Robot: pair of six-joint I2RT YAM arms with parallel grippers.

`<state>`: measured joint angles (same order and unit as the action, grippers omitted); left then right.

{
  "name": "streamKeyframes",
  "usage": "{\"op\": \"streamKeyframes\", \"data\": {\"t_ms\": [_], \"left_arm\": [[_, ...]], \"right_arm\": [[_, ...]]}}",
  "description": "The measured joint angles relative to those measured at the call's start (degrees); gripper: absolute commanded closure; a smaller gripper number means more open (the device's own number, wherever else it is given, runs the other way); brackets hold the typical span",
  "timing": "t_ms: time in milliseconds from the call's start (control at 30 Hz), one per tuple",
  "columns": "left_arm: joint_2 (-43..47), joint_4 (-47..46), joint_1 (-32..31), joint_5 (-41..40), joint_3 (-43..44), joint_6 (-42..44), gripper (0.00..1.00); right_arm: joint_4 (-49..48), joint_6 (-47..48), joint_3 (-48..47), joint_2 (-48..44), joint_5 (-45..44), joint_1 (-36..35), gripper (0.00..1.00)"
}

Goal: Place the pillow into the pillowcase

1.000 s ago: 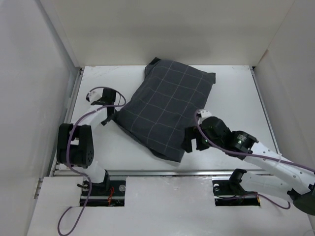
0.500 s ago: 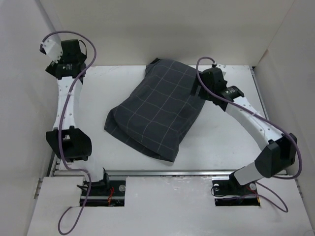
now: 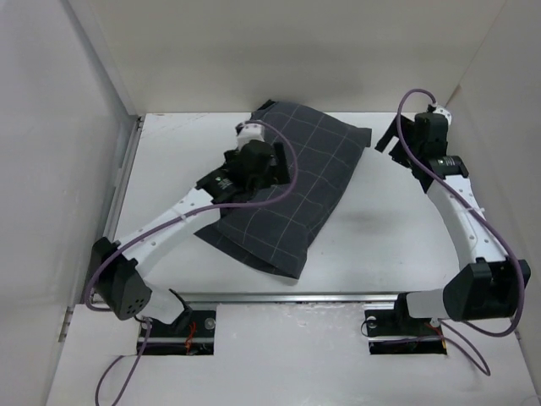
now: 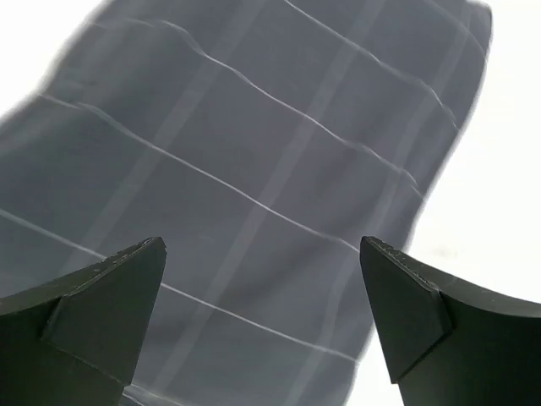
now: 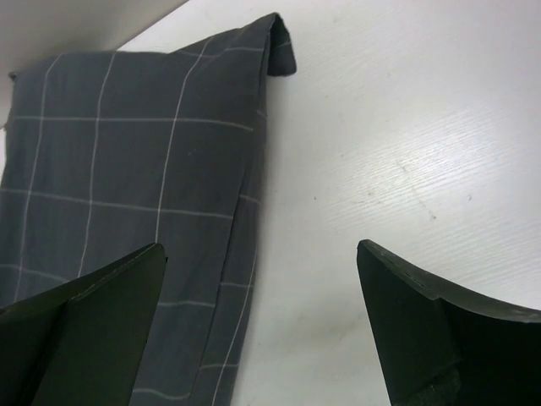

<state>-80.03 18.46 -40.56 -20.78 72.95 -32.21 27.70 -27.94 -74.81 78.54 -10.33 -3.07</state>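
Observation:
The pillowcase (image 3: 314, 173), dark grey with a pale check grid, lies puffed up and slanted on the white table (image 3: 389, 220). The pillow is hidden; no white cushion shows. My left gripper (image 3: 269, 162) hovers over the pillowcase's upper left part, open, with only checked fabric (image 4: 254, 127) below the gap between its fingers (image 4: 262, 245). My right gripper (image 3: 390, 139) is off the pillowcase's back right corner, open and empty. In the right wrist view its gap (image 5: 260, 247) lies over the pillowcase's edge (image 5: 127, 152) and bare table (image 5: 406, 127).
White walls (image 3: 93, 127) close in the table on the left, back and right. A metal rail (image 3: 279, 296) runs along the near edge by the arm bases. Purple cables loop off both arms.
The left arm let go at the pillowcase's left edge, rose to the back left corner, then swung over the pillowcase. The right arm went from the near right edge to the back right.

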Motion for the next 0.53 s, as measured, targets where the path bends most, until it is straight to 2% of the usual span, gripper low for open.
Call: {"op": "streamKeyframes", "data": {"t_ms": [133, 267, 533], "left_arm": [[-4.35, 2.14, -6.51, -5.7, 5.6, -1.84, 0.0], [-4.13, 2.14, -6.58, -10.29, 5.95, -3.43, 0.0], [-4.0, 2.08, -6.25, -14.25, 5.95, -4.04, 0.0]], "right_arm": [[-1.81, 0.07, 4.0, -4.04, 2.58, 0.13, 0.0], [-3.58, -0.15, 6.47, -6.08, 4.0, 0.37, 0.0], [-5.77, -0.37, 9.18, -6.86, 6.23, 0.37, 0.0]]}}
